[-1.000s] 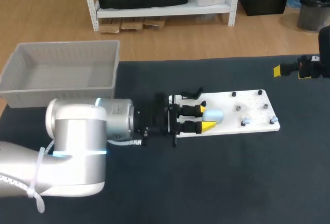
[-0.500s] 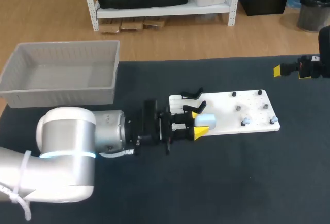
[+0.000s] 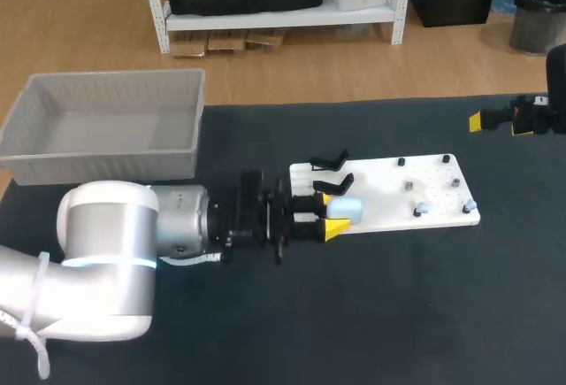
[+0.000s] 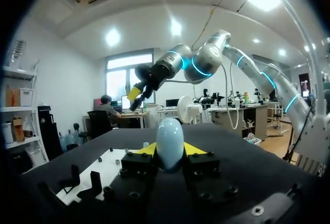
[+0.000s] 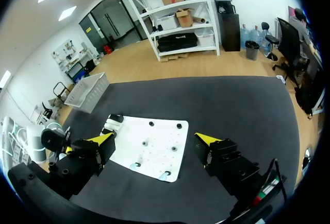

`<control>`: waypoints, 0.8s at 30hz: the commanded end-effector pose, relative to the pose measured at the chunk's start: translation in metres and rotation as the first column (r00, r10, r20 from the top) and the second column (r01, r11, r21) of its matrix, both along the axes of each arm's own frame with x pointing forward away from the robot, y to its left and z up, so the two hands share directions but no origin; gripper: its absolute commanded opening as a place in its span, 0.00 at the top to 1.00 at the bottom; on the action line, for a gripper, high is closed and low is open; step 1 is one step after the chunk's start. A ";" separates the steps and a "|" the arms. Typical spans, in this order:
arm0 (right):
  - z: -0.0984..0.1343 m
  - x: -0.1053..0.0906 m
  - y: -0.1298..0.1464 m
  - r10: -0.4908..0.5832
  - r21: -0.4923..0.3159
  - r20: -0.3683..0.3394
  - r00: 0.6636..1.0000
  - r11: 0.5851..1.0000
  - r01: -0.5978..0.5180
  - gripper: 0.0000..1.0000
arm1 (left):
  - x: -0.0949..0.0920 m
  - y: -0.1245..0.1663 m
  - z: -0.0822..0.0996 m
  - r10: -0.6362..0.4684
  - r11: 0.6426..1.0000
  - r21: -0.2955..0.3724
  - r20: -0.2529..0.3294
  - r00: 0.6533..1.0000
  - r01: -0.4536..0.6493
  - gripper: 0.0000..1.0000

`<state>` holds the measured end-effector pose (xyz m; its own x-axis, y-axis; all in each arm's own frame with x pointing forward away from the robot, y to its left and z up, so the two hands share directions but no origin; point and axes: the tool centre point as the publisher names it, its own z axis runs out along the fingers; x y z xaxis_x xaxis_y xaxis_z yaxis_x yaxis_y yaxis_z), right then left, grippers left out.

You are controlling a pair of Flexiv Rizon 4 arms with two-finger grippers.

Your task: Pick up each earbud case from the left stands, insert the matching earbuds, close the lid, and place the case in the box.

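A pale blue earbud case (image 3: pixel 350 210) stands upright between the yellow tips of my left gripper (image 3: pixel 334 213), which is shut on it over the left end of the white board (image 3: pixel 389 192). In the left wrist view the case (image 4: pixel 170 142) rises between the fingers. Two black stands (image 3: pixel 329 165) sit at the board's left end. Small pale blue earbuds (image 3: pixel 421 211) rest on pegs near the board's right end. My right gripper (image 5: pixel 154 139) hangs open above the mat beyond the board (image 5: pixel 149 149), at the table's far right (image 3: pixel 478 121).
A grey plastic box (image 3: pixel 106 128) stands at the table's back left, also seen as the box (image 5: pixel 93 91) in the right wrist view. Several dark pegs (image 3: pixel 408 186) stud the board. Dark mat (image 3: pixel 398 305) spreads in front of the board.
My left gripper has drawn back to the left with the case in it, a little way over the board's left end. The right arm has not moved.
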<state>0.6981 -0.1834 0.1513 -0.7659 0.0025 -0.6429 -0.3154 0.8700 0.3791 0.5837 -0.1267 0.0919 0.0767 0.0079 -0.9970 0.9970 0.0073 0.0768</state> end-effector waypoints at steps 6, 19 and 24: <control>-0.001 0.001 -0.001 0.006 0.004 0.000 1.000 1.000 -0.006 0.00 | 0.008 -0.001 -0.004 -0.026 1.000 0.009 -0.030 0.999 0.026 1.00; -0.002 -0.007 -0.001 0.014 0.007 -0.008 1.000 1.000 -0.014 0.00 | 0.010 -0.003 -0.004 -0.025 1.000 0.007 -0.035 0.999 0.026 1.00; 0.012 -0.032 0.002 0.036 0.012 0.028 0.999 0.999 -0.036 0.00 | 0.010 -0.003 -0.004 -0.025 1.000 0.007 -0.035 0.999 0.026 1.00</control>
